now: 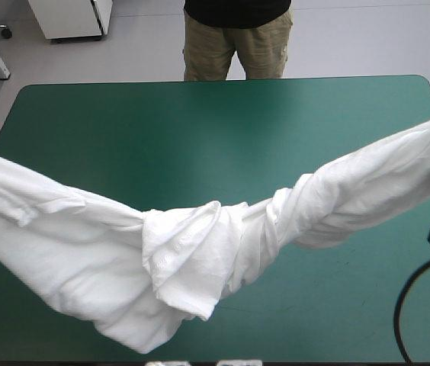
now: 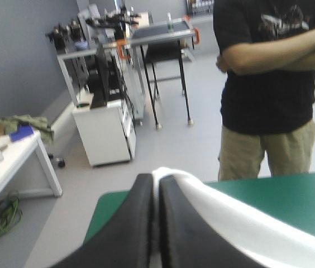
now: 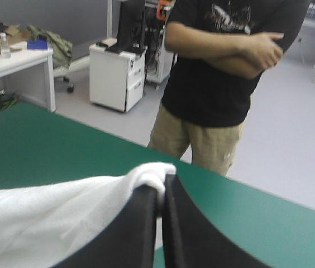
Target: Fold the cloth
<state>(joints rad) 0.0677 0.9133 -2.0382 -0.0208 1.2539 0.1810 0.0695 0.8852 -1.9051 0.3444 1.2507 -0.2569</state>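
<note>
**One T-shirt held up between two grippers above the table**

There is one table (image 1: 200, 122), with a teal-green cover, and it fills most of the high view. Above it there is one white T-shirt (image 1: 200, 244). It is lifted and stretched from the left side of the table to the right side. Both ends are high and the middle hangs down toward the near edge. On the right half the cloth is twisted like a thick rope. On the left half it is wider, with loose folds and one hanging flap near the middle. I cannot tell if the lowest fold touches the cover.

Two grippers hold it, one at each end. The left gripper (image 2: 156, 178) has its two black fingers (image 2: 135, 223) pressed almost together in a pointed arch. A white edge of the T-shirt (image 2: 247, 223) comes out at their tips and runs away beside them. The right gripper (image 3: 162, 187) is the same: its two black fingers (image 3: 135, 229) are almost closed, with a small fold of the T-shirt (image 3: 51, 218) pinched at the tips and the rest lying to one side of them.
</note>
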